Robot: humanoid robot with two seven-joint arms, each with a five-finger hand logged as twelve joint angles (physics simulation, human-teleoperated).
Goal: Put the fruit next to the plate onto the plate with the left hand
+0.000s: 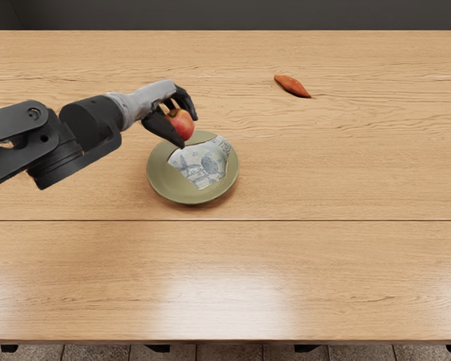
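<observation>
A red and yellow apple is held in my left hand, whose dark fingers curl around it. The hand hovers over the upper left rim of the olive green plate, which lies left of the table's centre and has a pale printed pattern on its inside. The left arm comes in from the left edge, grey at the wrist and black further back. Whether the apple touches the plate's rim I cannot tell. The right arm does not show.
An orange, elongated vegetable, like a sweet potato, lies on the wooden table at the back right, well away from the plate. A seam runs across the tabletop just below the plate.
</observation>
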